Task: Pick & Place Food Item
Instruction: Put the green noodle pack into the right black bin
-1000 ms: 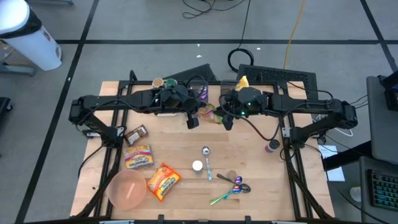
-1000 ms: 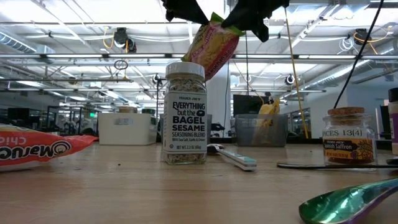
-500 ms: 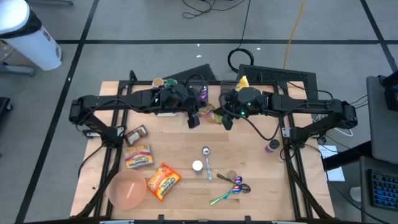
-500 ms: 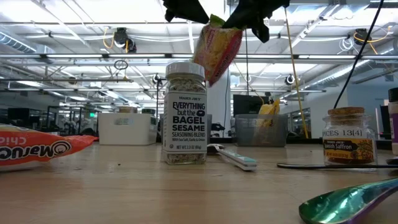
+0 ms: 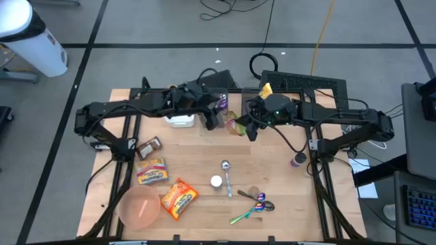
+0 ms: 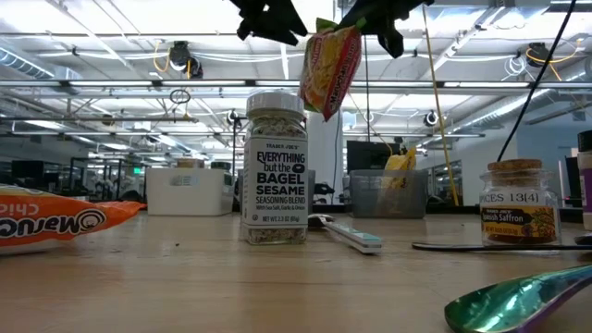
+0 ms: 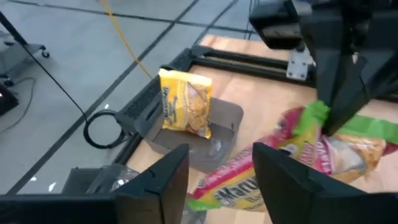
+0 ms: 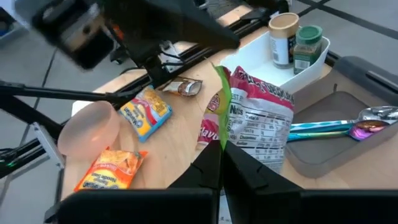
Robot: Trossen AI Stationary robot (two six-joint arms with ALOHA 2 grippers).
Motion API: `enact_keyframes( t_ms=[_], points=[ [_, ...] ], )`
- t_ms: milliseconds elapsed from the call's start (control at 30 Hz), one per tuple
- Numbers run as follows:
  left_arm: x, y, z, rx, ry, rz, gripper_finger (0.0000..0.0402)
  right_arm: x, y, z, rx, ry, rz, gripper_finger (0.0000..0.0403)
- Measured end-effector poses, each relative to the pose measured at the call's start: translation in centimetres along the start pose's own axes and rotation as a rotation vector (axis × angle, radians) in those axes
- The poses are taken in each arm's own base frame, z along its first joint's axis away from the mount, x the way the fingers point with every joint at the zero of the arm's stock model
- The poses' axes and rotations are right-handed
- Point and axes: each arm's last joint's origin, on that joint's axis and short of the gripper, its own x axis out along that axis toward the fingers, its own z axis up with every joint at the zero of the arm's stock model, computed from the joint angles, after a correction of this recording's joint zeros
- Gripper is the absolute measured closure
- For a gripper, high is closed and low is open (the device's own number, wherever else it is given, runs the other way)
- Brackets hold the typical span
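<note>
1. Since the earlier frames, the left pincer [image 5: 212, 120] has let go of the ramen packet [image 5: 236, 125] and drawn back toward the upper left of the high view; its fingers [image 7: 163, 180] now stand spread with nothing between them.
2. Previously tilted between both pincers, the packet now hangs nearly upright in the low view [image 6: 330, 69], at the top centre of the frame above the seasoning jar [image 6: 275, 168].
3. Right pincer [image 5: 251, 128] is pressed together on the packet's green top edge, holding it in the air above the far middle of the counter [image 5: 286, 170].
4. Seen from the right wrist, the packet [image 8: 252, 127] dangles just past that pincer's closed fingers [image 8: 205, 174], pink and white with a nutrition panel showing.
5. In the lower left of the high view lie a pink bowl [image 5: 139, 207], an orange snack bag [image 5: 178, 198] and a yellow packet [image 5: 151, 171].
6. A white caddy [image 8: 292, 62] in the right wrist view holds two spice jars.
7. A grey tray [image 7: 214, 134] in the left wrist view carries another yellow packet [image 7: 185, 101], standing on edge.
</note>
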Motion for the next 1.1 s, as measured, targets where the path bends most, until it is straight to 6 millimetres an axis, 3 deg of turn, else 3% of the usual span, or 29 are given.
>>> enact_keyframes(
  t_ms=[233, 700, 967, 1100],
  points=[
    [-1.8, 1.3, 1.2, -0.036, -0.093, 0.024, 0.0198, -1.4, -0.5, 0.8, 0.053, -0.039, 0.013, 0.0403],
    [-5.5, 3.0, 2.2, -0.169, -0.172, 0.045, 0.0209, -3.9, -6.0, 3.1, 0.208, -0.115, -0.097, 0.0403],
    [-5.7, 4.1, 2.3, -0.131, -0.179, 0.083, 0.0215, -4.6, -9.0, 3.5, 0.256, -0.161, -0.263, 0.0403],
    [-5.7, 4.5, 2.3, -0.06, -0.175, 0.1, 0.0215, -3.8, -10.4, 2.2, 0.3, -0.161, -0.31, 0.0403]
  ],
)
